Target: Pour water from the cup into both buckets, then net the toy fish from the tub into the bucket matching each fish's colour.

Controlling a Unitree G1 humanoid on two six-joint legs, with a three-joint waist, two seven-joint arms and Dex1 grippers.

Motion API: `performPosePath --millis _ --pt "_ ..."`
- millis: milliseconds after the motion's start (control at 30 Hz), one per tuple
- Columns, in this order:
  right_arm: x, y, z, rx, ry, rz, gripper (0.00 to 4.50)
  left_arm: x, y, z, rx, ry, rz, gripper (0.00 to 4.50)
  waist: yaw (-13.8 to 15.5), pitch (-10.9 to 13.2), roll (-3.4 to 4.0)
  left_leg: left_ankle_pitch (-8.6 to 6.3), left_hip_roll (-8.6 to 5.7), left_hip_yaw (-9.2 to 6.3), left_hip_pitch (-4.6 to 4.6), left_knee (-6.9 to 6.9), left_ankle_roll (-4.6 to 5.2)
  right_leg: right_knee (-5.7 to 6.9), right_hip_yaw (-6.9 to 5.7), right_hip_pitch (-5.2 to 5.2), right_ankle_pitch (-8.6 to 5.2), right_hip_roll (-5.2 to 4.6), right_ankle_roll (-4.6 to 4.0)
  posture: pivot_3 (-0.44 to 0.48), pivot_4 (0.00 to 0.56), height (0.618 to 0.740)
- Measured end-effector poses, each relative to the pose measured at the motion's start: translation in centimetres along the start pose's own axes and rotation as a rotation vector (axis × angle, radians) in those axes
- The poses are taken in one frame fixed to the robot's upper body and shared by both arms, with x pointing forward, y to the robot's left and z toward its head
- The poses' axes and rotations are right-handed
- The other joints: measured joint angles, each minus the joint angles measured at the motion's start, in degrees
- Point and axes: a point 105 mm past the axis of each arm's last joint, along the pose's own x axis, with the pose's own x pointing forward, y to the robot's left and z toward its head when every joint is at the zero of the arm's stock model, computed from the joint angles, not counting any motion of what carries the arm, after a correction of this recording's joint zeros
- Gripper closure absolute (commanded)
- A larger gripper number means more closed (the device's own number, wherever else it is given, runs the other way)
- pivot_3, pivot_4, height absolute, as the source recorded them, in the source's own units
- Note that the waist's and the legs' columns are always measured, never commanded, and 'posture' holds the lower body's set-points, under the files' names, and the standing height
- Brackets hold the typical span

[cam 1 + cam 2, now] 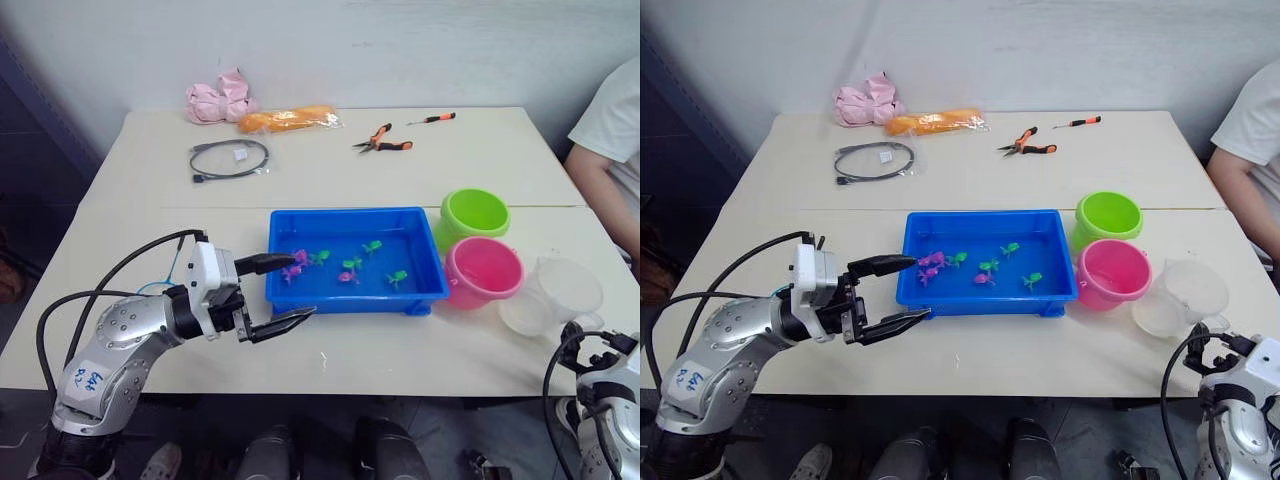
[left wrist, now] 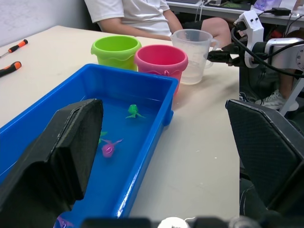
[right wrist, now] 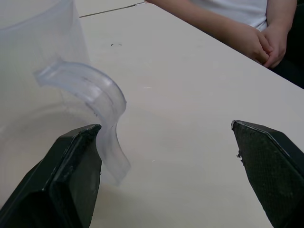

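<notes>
Left hand (image 1: 290,292): wide open, empty, at the tub's (image 1: 354,297) near-left corner.
Right hand (image 3: 168,178): wide open, empty, beside the cup's (image 1: 553,294) handle.

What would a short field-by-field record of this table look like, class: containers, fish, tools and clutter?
tub: blue, holds the toy fish, pink and green
buckets: green bucket behind pink bucket, right of tub
cup: clear, right of pink bucket
left tool: open, at tub's left end
right tool: open, beside cup's handle
far side: cable, pliers, screwdriver
</notes>
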Motion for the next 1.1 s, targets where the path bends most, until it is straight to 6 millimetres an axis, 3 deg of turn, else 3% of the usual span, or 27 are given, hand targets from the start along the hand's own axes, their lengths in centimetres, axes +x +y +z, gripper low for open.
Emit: performPosePath --millis 33,133,367,700,833,933,1100 --pt "0.1 0.0 0.0 0.007 -0.002 -0.004 0.00 0.0 0.0 0.0 0.002 -0.001 -0.003 0.09 0.0 0.0 0.00 0.00 0.00 0.04 -0.02 -0.01 0.00 0.04 0.05 -0.07 0.00 0.00 0.00 0.000 0.150 0.740" --pt "0.3 0.2 -0.1 0.026 -0.013 -0.007 0.77 0.2 -0.1 0.0 0.002 0.000 -0.013 0.00 0.0 0.0 0.00 0.01 0.00 0.13 -0.08 -0.01 -0.01 0.12 0.16 -0.20 0.00 0.04 0.00 0.000 0.150 0.740" --pt "0.1 0.6 -0.1 0.073 -0.045 0.001 4.36 0.3 -0.2 -0.1 0.002 -0.001 -0.016 0.00 0.1 0.0 0.00 0.02 0.00 0.21 -0.08 0.00 0.00 0.13 0.24 -0.24 0.01 0.03 0.01 0.000 0.150 0.740" --pt "-1.5 -1.2 2.4 0.040 -0.092 -0.018 4.44 1.3 -0.1 -0.6 -0.025 -0.043 -0.032 0.00 0.1 0.0 0.02 0.02 0.00 0.29 -0.10 -0.02 0.01 0.15 0.35 -0.31 0.02 0.03 0.04 0.000 0.150 0.740" --pt "-1.8 -1.2 5.9 -0.101 -0.139 0.057 4.44 1.7 -0.8 -0.9 -0.041 -0.046 -0.072 0.00 0.0 0.0 0.07 0.02 0.04 0.34 -0.08 -0.05 0.00 0.14 0.39 -0.35 0.02 0.08 0.04 0.000 0.150 0.740" --pt "-1.9 -1.0 8.5 -0.322 -0.151 0.122 4.44 2.0 -0.7 -1.0 -0.048 -0.062 -0.079 0.00 0.2 0.0 0.09 0.02 0.03 0.37 -0.08 -0.04 0.01 0.14 0.39 -0.35 0.02 0.07 0.04 0.000 0.150 0.740" --pt "-1.7 0.4 12.2 -0.512 -0.215 0.145 4.44 3.0 -0.5 -0.9 -0.042 -0.088 -0.115 0.00 0.3 0.0 0.06 0.03 0.01 0.36 -0.09 -0.02 0.02 0.13 0.39 -0.35 0.03 0.08 0.06 0.000 0.150 0.740"
